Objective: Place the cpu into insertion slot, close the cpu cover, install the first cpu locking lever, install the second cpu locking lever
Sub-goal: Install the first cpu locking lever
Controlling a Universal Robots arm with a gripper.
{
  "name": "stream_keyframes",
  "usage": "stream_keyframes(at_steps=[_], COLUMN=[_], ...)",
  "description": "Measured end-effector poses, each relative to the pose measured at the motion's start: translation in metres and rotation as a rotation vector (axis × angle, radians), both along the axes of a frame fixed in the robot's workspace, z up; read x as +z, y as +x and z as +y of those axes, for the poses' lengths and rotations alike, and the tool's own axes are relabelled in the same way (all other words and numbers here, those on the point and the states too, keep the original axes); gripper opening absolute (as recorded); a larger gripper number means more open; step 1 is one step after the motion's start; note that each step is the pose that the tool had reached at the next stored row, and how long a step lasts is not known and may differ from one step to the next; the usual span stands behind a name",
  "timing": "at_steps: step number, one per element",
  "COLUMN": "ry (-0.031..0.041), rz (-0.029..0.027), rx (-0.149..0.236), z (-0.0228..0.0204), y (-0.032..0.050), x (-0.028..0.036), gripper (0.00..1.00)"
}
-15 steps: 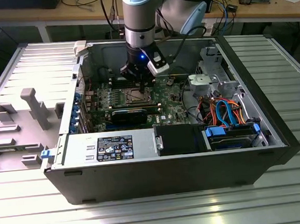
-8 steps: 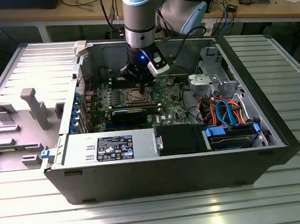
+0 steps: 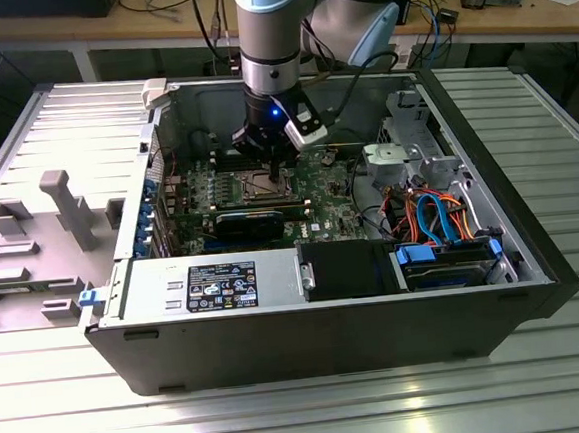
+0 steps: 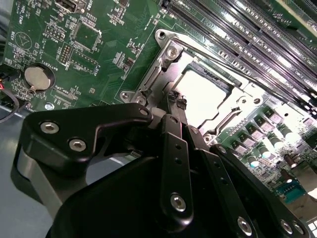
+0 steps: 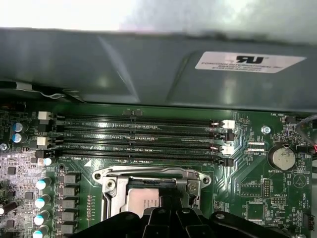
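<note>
The cpu (image 4: 205, 94) lies flat in the insertion slot (image 5: 148, 184), its bright metal top facing up. The cpu cover (image 4: 161, 74) appears to lie down around it, framing the chip. Judge the placing step as done and the cover step as done or nearly so; the work in hand looks like the locking-lever stage.

The tool (image 4: 174, 99) stands at the edge of the cover frame, just beside the cpu. It is fully shut; you cannot tell from these views whether it has hold of anything.

A lever rod (image 5: 148, 170) runs along the frame edge nearest one bank of memory slots (image 5: 138, 139). Whether it is latched cannot be told. As a judgement, lever work here calls for a small, steady push along the frame edge, kept clear of the chip top and the parts around it.

Count:
- cpu: one
- insertion slot: one
- cpu cover: one
- memory slots: eight
- coin cell (image 5: 282, 157): one
- tool: one

All sit on the green motherboard (image 4: 99, 49), inside the open computer case (image 3: 327, 314), which lies on the ribbed metal desk (image 3: 285, 407).
</note>
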State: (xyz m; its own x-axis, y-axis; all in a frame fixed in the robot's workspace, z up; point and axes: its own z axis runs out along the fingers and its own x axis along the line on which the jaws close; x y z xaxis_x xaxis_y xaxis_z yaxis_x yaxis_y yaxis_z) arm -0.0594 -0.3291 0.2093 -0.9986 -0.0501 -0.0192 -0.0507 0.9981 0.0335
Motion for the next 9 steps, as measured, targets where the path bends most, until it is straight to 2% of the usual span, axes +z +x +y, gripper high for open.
stream_keyframes(at_steps=[3, 6, 9], ry=[-0.0017, -0.0049, -0.0062], rz=[0.0000, 0.0001, 0.0000], rx=[0.000, 0.000, 0.000], z=[-0.0004, -0.0004, -0.0004], y=[0.0000, 0.0000, 0.0000], x=[0.0017, 0.0103, 0.0163], gripper=[0.11, 0.11, 0.11])
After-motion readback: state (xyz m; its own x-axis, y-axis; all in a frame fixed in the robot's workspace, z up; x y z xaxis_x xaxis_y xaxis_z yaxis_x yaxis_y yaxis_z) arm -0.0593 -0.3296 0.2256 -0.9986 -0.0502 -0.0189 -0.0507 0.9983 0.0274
